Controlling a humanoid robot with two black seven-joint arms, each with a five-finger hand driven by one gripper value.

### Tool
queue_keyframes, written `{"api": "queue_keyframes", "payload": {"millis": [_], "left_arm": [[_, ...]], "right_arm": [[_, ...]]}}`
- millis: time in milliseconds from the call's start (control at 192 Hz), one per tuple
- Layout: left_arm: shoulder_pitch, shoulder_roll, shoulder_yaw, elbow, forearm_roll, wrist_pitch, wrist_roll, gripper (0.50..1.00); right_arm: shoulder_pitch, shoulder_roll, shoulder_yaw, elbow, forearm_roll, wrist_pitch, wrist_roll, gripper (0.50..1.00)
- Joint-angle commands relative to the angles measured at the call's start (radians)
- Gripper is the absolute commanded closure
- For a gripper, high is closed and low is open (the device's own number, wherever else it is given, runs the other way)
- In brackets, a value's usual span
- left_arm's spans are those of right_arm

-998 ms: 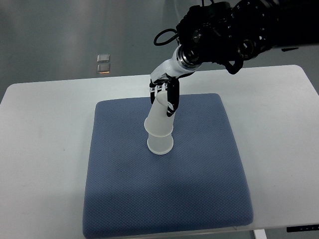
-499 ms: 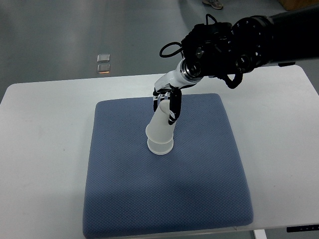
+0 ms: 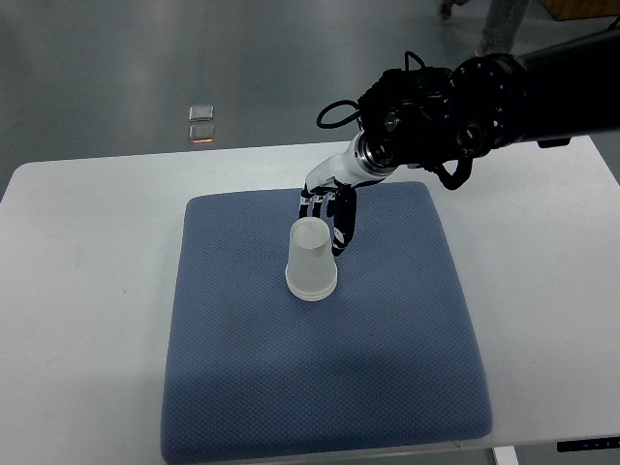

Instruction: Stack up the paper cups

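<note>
One hand is at work here: the right hand (image 3: 327,209), its black arm coming in from the desk's far right corner, hangs with its fingers (image 3: 341,221) loosely spread just behind the top of the paper cups (image 3: 311,260). Whether the fingertips touch the cup wall or only hover beside it I cannot tell, but they do not wrap around it. The cups stand upside down and upright, nested as one stack, on the blue mat (image 3: 320,387), nearer the mat's far edge, on the white desk (image 3: 77,291).
</note>
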Motion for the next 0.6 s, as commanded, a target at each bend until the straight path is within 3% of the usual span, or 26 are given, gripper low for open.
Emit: {"api": "queue_keyframes", "payload": {"millis": [0, 359, 405, 504, 592], "left_arm": [[0.000, 0.000, 0.000, 0.001, 0.000, 0.000, 0.000, 0.500], [0.000, 0.000, 0.002, 0.000, 0.000, 0.000, 0.000, 0.500], [0.000, 0.000, 0.002, 0.000, 0.000, 0.000, 0.000, 0.500], [0.000, 0.000, 0.002, -0.002, 0.000, 0.000, 0.000, 0.500], [0.000, 0.000, 0.003, -0.002, 0.000, 0.000, 0.000, 0.500]], "right_arm": [[0.009, 0.000, 0.002, -0.002, 0.002, 0.001, 0.000, 0.638], [0.128, 0.000, 0.091, -0.003, 0.075, 0.044, 0.000, 0.611], [0.125, -0.040, 0.110, -0.008, 0.081, 0.036, 0.000, 0.611], [0.071, -0.152, 0.178, -0.029, 0.120, -0.004, 0.005, 0.611], [-0.054, -0.265, 0.290, -0.066, 0.160, -0.123, 0.035, 0.611]]}}
